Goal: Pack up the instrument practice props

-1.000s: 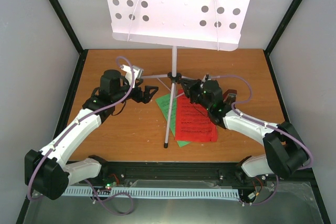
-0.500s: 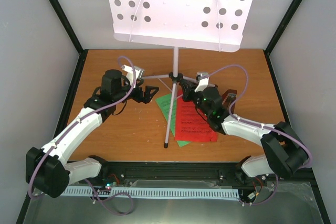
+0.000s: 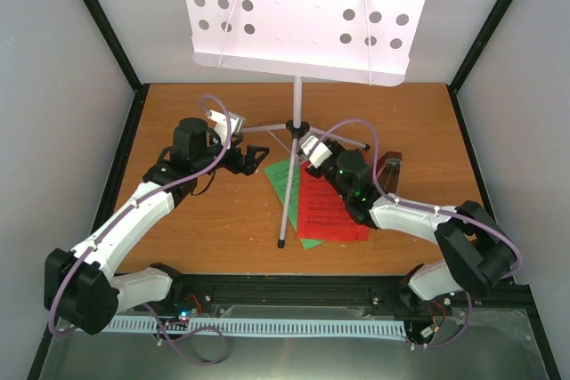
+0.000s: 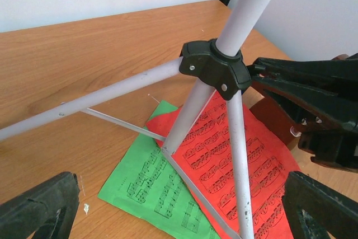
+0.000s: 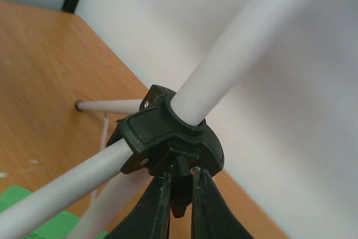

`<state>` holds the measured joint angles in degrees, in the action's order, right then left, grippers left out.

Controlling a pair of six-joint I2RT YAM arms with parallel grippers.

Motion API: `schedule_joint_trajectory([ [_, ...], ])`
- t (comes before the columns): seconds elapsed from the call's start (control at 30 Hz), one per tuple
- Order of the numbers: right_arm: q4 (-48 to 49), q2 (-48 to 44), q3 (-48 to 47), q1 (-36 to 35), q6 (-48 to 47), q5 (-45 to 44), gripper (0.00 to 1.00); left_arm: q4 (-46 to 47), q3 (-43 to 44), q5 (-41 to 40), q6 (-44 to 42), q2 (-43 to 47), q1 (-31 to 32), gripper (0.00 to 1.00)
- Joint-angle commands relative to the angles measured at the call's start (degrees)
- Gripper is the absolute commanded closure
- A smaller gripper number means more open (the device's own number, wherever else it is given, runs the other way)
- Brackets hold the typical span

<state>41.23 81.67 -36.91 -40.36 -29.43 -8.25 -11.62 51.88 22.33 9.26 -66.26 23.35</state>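
Upright on the wooden table (image 3: 205, 220): a silver tripod stand (image 3: 297, 100), with its perforated tray (image 3: 303, 15) high above the black hub (image 3: 295, 128) that joins the pole and three legs. At the right of the hub, the right end effector (image 3: 302, 137), fingers nearly closed and pinching a small black tab on the hub's side, seen close up from the right wrist. Just left of the hub and a little nearer the arm bases, the left end effector (image 3: 256, 159), spread fully wide, gripping nothing, clear of legs and hub; from the left wrist, one finger at each bottom corner, with hub and legs beyond them. Flat on the table on the arm-base side of the hub, the red music sheet (image 3: 334, 211) overlapping the green music sheet (image 3: 281, 175), with the stand's near leg crossing over both. Further right of the hub, past the right arm, the small dark-brown metronome (image 3: 390, 167), partly hidden, standing on the table near the red sheet's far corner.
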Motion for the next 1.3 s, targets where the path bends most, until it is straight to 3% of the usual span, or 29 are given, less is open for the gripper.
schedule_joint_trajectory([
  [0.0, -1.27, 1.38, -1.94, -1.25, -19.02, -5.36, 0.89, 0.28, 0.29, -0.64, -1.7, -0.35, -0.02, 0.01],
  [0.1, -0.39, -1.43, -0.95, -1.38, -14.62, -3.44, 0.73, 0.28, 0.27, -0.9, -1.84, -0.46, 0.02, 0.01],
  [0.23, 0.67, -9.22, 3.22, -1.39, 2.46, 0.92, 0.45, 0.28, 0.25, -1.17, -1.87, -0.76, 0.01, 0.01],
  [0.43, 1.11, -16.04, 9.77, -0.9, 37.6, -1.91, 0.27, 0.31, 0.44, -0.23, -1.64, -1.3, 0.02, 0.0],
  [0.57, -0.44, -16.87, 9.62, -0.2, 59.85, -1.75, 0.22, 0.36, 0.47, 0.16, -1.52, -1.37, -0.02, 0.01],
  [0.73, 1.25, -15.08, 6.66, 0.28, 80.41, 0.33, 0.17, 0.37, 0.36, 0.04, -1.52, -0.99, 0.02, 0.01],
  [0.87, -6.37, -13.05, 3.11, 0.69, 96.46, -1.29, 0.13, 0.37, 0.39, -0.06, -1.52, -0.56, 0.02, 0.0],
  [1.1, -5.57, -8.31, 0.89, 2.54, 109.13, 3.85, 0.15, 0.37, 0.38, 0.29, -1.46, -0.11, 0.05, 0.01],
  [1.27, -3.09, -3.72, -0.89, 3.69, 112.12, 8.21, 0.22, 0.37, 0.4, 0.44, -1.44, 0.05, 0.02, 0.01],
])
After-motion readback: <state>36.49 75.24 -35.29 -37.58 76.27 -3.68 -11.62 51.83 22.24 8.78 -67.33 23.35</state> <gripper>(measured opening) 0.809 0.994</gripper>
